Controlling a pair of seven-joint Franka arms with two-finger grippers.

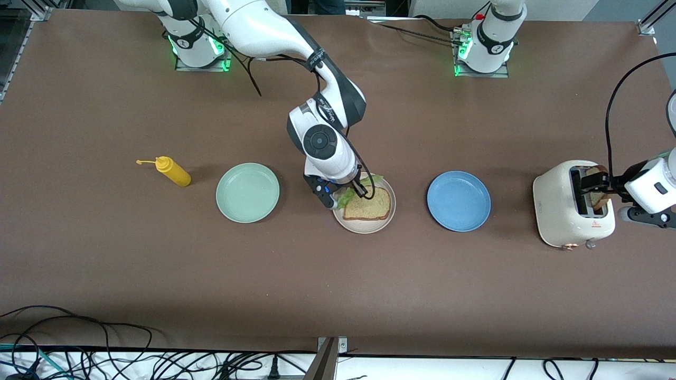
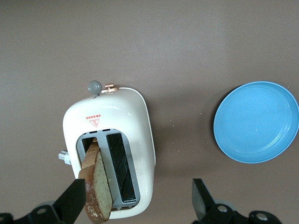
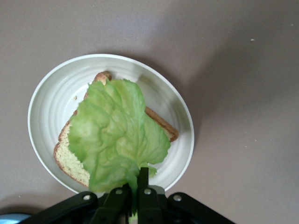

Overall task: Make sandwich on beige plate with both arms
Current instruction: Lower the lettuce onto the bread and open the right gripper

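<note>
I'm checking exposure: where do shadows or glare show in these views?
Front view: green glow at both arm bases, soft shadow beside the beige plate. Right wrist view: broad dim shadow across the table, lettuce evenly lit. Left wrist view: soft shadow beside the toaster, small highlights on the toaster and blue plate's rim.

Yellow squeeze btl, mint plate, blue plate, white toaster — one row.
</note>
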